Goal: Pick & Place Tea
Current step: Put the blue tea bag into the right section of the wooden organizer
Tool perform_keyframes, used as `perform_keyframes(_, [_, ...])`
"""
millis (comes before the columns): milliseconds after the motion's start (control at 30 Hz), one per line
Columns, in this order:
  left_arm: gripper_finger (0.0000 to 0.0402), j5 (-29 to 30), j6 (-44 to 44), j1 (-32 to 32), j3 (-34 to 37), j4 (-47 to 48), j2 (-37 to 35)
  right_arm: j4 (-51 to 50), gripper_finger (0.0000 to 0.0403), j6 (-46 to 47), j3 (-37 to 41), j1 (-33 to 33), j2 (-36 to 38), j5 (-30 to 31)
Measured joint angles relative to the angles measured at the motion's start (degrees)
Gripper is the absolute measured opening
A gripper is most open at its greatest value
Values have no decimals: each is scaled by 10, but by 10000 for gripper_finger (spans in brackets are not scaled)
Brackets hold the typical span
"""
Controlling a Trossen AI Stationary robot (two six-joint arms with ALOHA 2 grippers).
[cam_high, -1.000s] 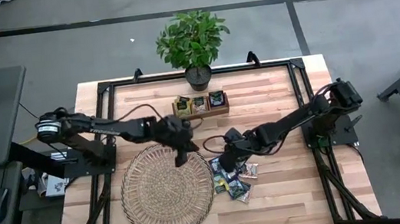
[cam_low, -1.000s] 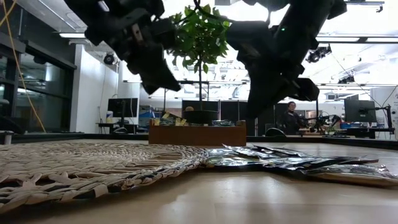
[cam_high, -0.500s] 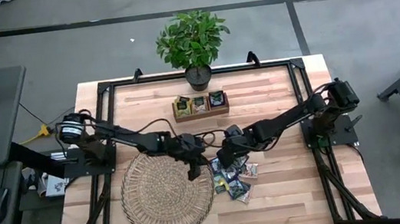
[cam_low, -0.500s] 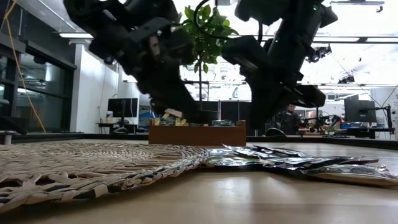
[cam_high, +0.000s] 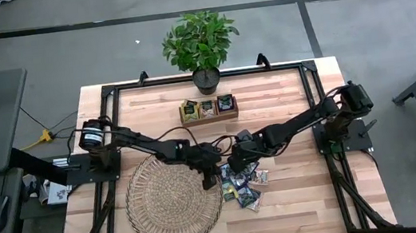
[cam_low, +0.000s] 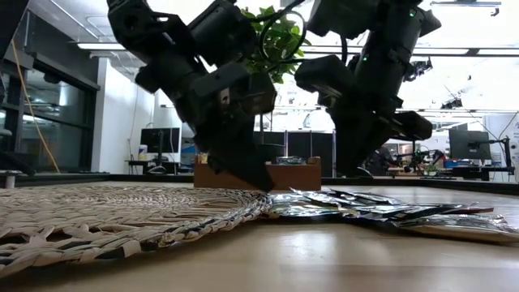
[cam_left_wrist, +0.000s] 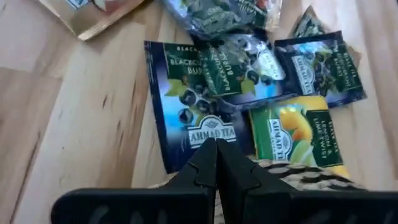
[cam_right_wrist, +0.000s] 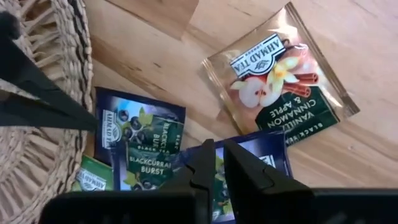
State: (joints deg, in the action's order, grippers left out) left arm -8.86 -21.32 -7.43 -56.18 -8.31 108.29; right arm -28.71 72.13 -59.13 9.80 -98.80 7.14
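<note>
A: Left arm pose?
B: Reaches across the desk (cam_high: 300,201), left gripper (cam_high: 208,182) tilted down at the wicker mat's (cam_high: 172,200) edge, fingers pressed together, empty, tip over a blackcurrant sachet (cam_left_wrist: 186,118).
A: Right arm?
B: Stretched in low from the far side, right gripper (cam_high: 233,165) over the tea pile (cam_high: 243,187), fingers only a narrow slit apart, holding nothing.
A: Tea location?
B: Sachets heaped on the desk beside the mat; a vanilla-apple sachet (cam_right_wrist: 280,74) lies apart. More in the wooden tray (cam_high: 209,109).

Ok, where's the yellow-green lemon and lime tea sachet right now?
In the left wrist view the lemon and lime sachet lies flat at the wicker mat's edge, beside the dark blackcurrant sachet, just ahead of the shut left gripper.
</note>
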Motion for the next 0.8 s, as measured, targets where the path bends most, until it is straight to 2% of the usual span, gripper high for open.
perform_keyframes(233, [0, 33, -1, -1, -1, 1, 10, 11, 58, -4, 0, 0, 0, 0])
perform_keyframes(533, [0, 39, -5, -1, -2, -33, 36, 20, 86, -15, 0, -1, 0, 0])
perform_keyframes(800, [0, 40, -38, 3, -3, -45, 60, 15, 141, -19, 0, -1, -4, 0])
